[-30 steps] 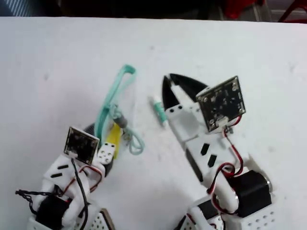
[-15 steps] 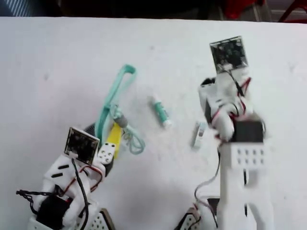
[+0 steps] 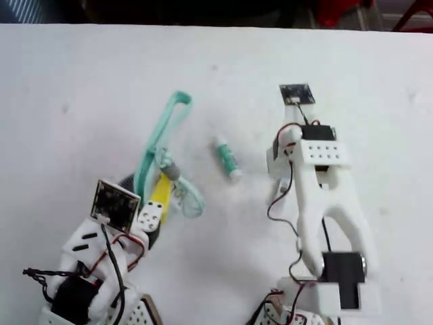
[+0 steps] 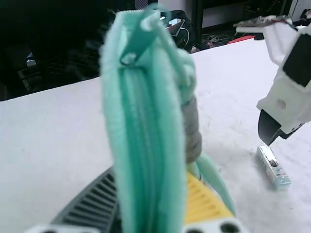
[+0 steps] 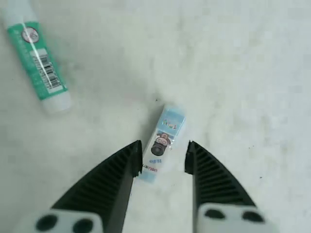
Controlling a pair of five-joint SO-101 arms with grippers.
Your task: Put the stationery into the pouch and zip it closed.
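Note:
My left gripper (image 3: 145,184) is shut on the near end of the teal pouch (image 3: 162,132), which stands on edge, its zip (image 4: 141,145) facing the left wrist camera. A grey toggle (image 4: 192,130) on a teal cord hangs at its side. Right of the pouch, a green and white glue stick (image 3: 226,157) lies on the table. My right gripper (image 5: 163,148) points straight down, open, with its fingertips either side of a small pale blue eraser (image 5: 164,139) lying flat. The left wrist view shows that eraser (image 4: 273,168) under a dark right fingertip (image 4: 268,131).
The white table (image 3: 81,81) has free room at the left, the back and the far right. The right arm (image 3: 318,176) stands upright over the spot right of the glue stick (image 5: 36,60). The table's far edge meets a dark background.
The right arm left the glue stick, swung up and to the right, and now points down over the eraser with open fingers. The left arm and pouch kept still.

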